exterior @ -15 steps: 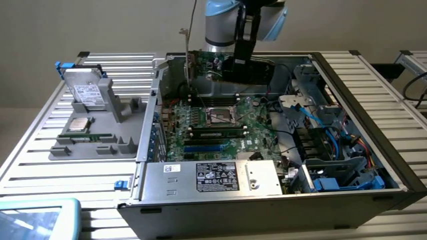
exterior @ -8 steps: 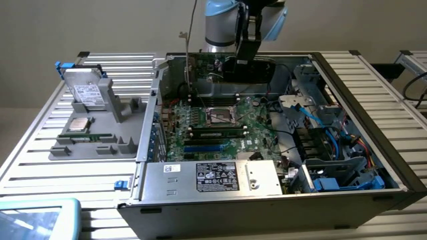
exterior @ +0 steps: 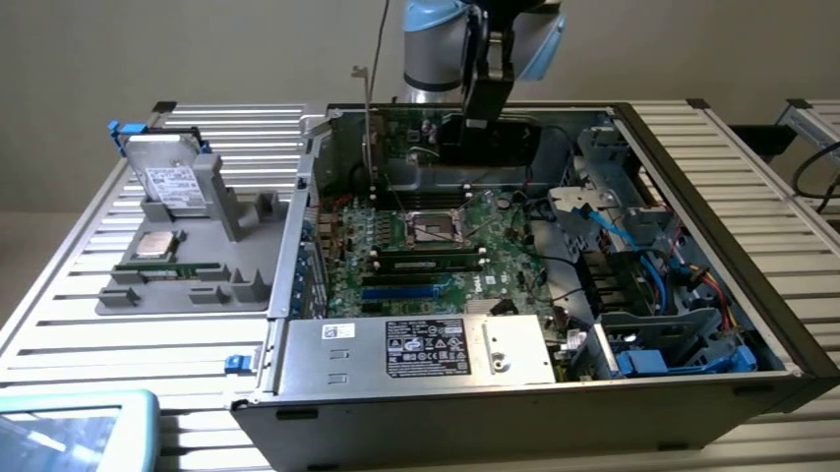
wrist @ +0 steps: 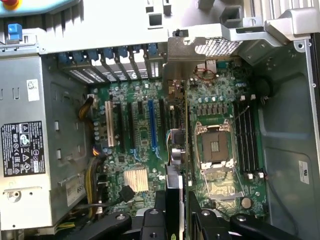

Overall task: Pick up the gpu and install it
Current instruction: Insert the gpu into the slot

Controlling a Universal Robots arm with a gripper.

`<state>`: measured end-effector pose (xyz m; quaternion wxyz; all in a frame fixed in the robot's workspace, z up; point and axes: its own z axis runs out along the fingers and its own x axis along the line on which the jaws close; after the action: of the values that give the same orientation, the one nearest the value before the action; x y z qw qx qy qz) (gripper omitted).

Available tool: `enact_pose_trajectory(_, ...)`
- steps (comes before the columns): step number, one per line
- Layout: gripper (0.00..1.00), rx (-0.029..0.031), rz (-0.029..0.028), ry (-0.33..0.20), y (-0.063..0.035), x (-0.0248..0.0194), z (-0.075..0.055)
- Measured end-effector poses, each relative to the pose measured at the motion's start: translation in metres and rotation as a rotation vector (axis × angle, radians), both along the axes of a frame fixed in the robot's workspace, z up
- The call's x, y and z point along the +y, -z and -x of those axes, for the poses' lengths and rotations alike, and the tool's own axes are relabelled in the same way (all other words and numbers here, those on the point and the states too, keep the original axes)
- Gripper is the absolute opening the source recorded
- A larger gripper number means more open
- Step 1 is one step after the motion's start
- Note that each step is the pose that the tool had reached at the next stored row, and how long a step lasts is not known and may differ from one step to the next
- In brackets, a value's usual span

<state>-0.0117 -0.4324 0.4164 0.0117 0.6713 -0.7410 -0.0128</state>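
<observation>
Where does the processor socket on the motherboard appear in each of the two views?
Exterior view: the processor socket sits directly beside the memory slots.
Wrist view: the processor socket lies alongside the memory slots.
Shared landmark: the power supply's black label.

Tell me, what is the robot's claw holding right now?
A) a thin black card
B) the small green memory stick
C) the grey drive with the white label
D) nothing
A: the gripper is closed on the gpu, a thin black card held on edge over the motherboard, while the drive and the memory stick sit on the grey tray.
</observation>
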Motion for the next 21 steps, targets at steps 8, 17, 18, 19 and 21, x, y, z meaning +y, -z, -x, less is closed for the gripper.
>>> enact_pose_trajectory(8,0.27,-0.0013,0.0016,-0.061,0.0141,0.0023,0.005)
enact_pose_trajectory(17,0.27,-0.0014,0.0014,-0.133,0.0229,0.0023,0.017)
enact_pose_trajectory(18,0.27,-0.0014,0.0015,-0.142,0.0235,0.0023,0.018)
enact_pose_trajectory(19,0.27,-0.0012,0.0047,-0.143,0.0239,0.0023,0.019)
enact_pose_trajectory(21,0.27,-0.0013,0.0176,-0.143,0.0251,0.0025,0.024)
